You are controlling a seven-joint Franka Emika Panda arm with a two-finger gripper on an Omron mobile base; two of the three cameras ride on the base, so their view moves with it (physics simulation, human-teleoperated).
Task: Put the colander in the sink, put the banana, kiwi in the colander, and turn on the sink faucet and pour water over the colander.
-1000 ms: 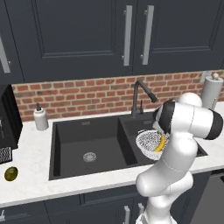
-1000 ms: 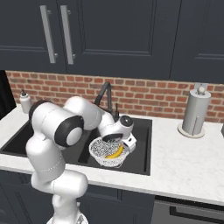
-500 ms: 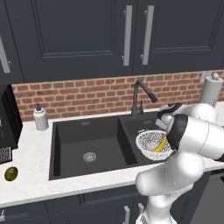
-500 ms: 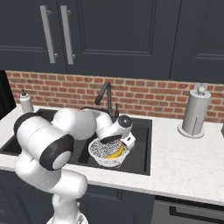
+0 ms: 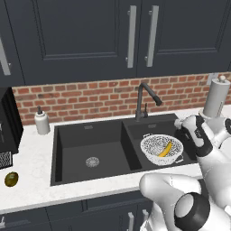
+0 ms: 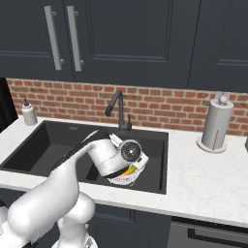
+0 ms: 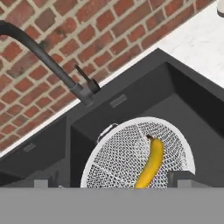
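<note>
Jaws (wide apart) hover above banana (image 7: 150, 164) in colander (image 7: 118, 159).

The banana (image 5: 164, 149) lies in the colander (image 5: 153, 145) in the sink's (image 5: 90, 135) right basin; the kiwi (image 5: 11, 179) sits on the counter (image 5: 27, 189) far left.

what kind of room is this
A home kitchen, rendered rather than real. The signs: a black double-basin sink with a gooseneck faucet set in a white counter, dark cabinets above a brick backsplash, and a paper towel roll by the wall.
</note>
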